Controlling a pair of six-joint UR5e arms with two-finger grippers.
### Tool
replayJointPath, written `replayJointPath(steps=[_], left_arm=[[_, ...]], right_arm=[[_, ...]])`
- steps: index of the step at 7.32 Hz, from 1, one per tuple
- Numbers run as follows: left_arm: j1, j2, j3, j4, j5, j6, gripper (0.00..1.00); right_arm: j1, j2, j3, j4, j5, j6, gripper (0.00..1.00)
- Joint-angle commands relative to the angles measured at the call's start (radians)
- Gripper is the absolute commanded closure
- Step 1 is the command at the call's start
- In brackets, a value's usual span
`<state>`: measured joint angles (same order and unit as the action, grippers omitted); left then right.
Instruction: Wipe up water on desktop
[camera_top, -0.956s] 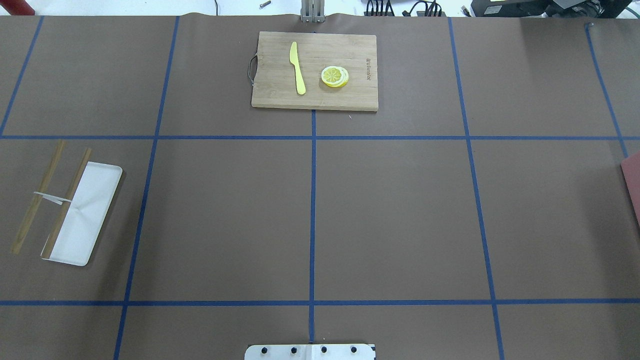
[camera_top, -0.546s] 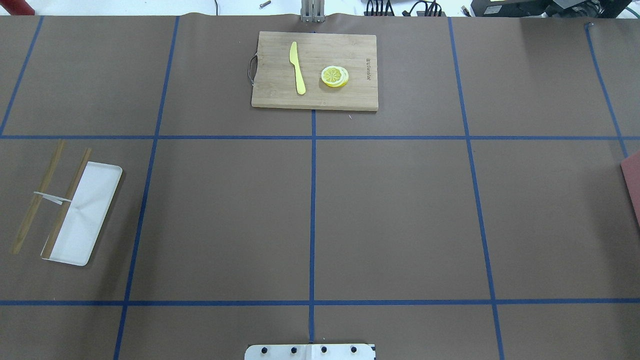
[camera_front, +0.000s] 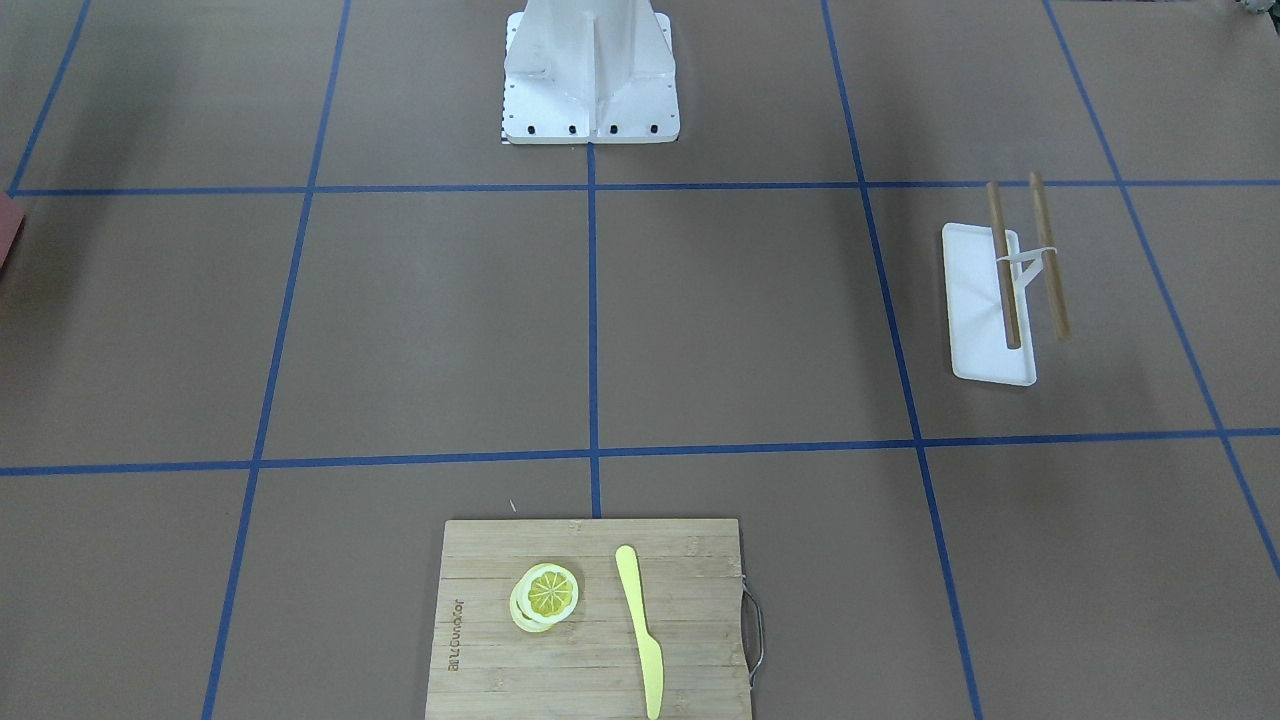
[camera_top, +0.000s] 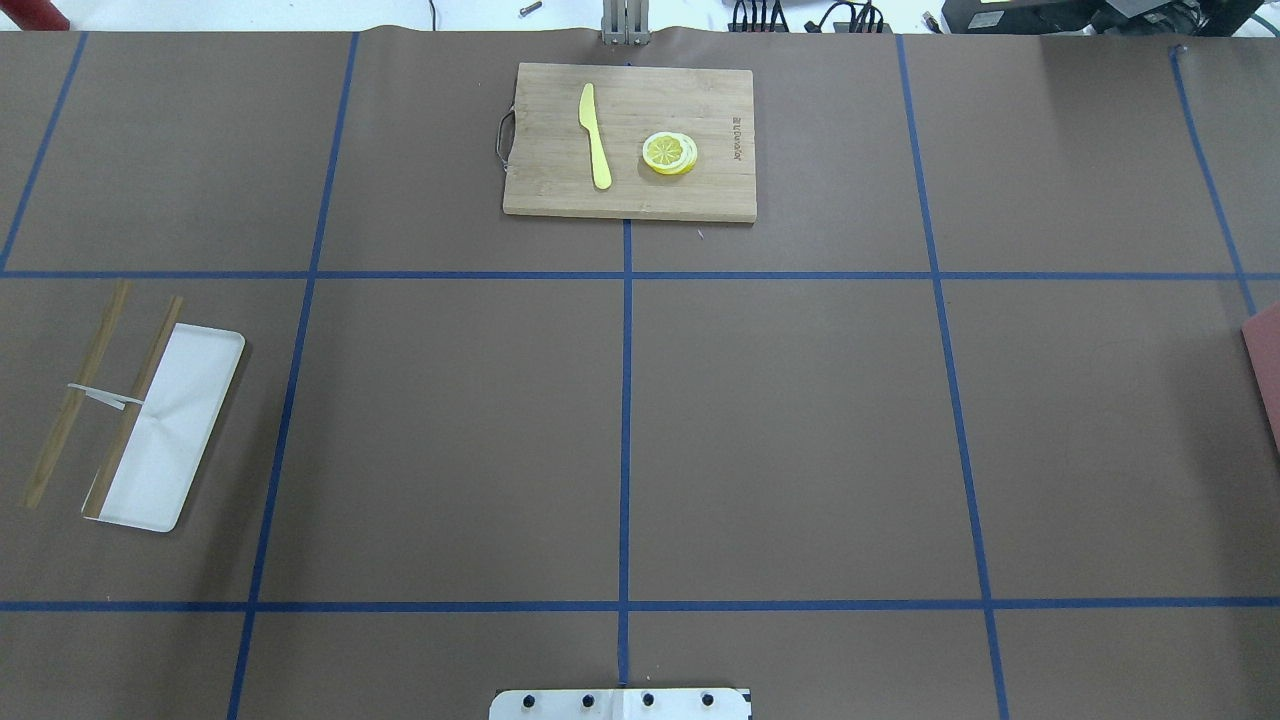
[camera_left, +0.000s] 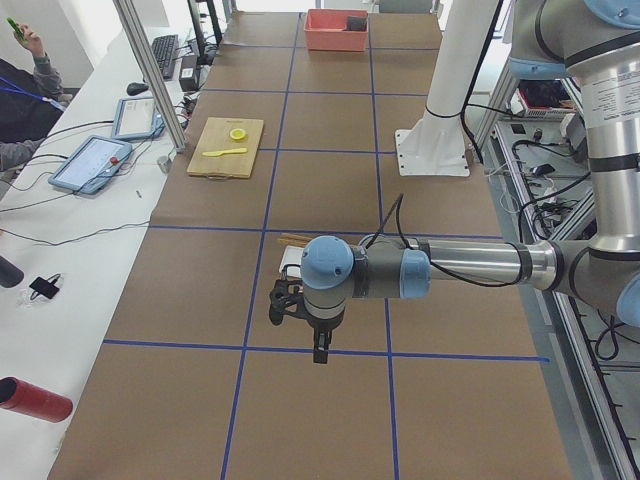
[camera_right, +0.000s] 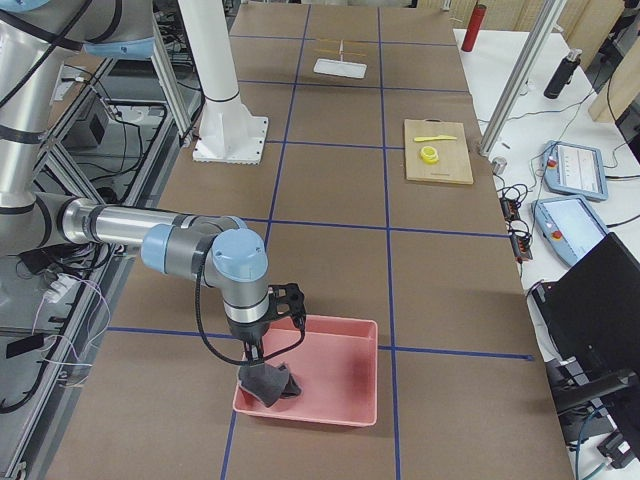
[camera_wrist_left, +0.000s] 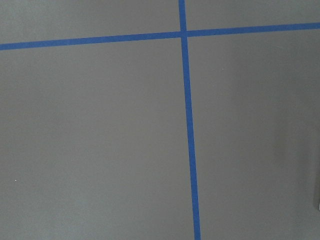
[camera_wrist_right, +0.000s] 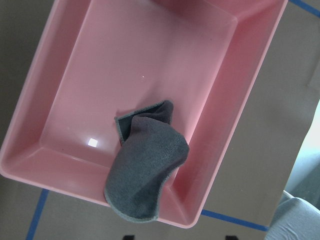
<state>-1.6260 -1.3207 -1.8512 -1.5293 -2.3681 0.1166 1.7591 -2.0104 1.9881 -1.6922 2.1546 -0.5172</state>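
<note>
The desktop (camera_top: 800, 430) is a brown surface gridded with blue tape; I make out no water on it. At its right end a pink tray (camera_wrist_right: 150, 50) holds a grey cloth (camera_wrist_right: 147, 165), which lies across the tray's near wall and rim. In the exterior right view my right gripper (camera_right: 258, 360) points down directly over the cloth (camera_right: 265, 385); it is opening and does not grip it. My left gripper (camera_left: 318, 350) hangs over bare desktop at the left end; I cannot tell whether it is open or shut. Neither arm shows in the overhead view.
A bamboo cutting board (camera_top: 560, 190) at the far middle carries a yellow knife (camera_top: 595, 135) and lemon slices (camera_top: 670, 153). A white tray (camera_top: 170, 440) with two chopsticks (camera_top: 70, 400) lies at the left. The robot's base (camera_front: 590, 70) stands at the near middle. A person (camera_left: 20, 90) sits beyond the far edge.
</note>
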Motion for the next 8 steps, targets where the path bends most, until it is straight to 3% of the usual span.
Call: replayJointPath(steps=[1, 3, 8], left_arm=[[-0.002, 0.002, 0.000, 0.001, 0.001, 0.000, 0.01], [-0.003, 0.021, -0.008, 0.000, 0.001, 0.000, 0.01], [-0.003, 0.040, -0.017, -0.002, 0.001, 0.000, 0.01]], right_arm=[[-0.010, 0.048, 0.001, 0.008, 0.108, 0.258, 0.01], [-0.094, 0.108, 0.000, 0.011, 0.143, 0.465, 0.02], [-0.234, 0.206, -0.008, 0.019, 0.140, 0.670, 0.00]])
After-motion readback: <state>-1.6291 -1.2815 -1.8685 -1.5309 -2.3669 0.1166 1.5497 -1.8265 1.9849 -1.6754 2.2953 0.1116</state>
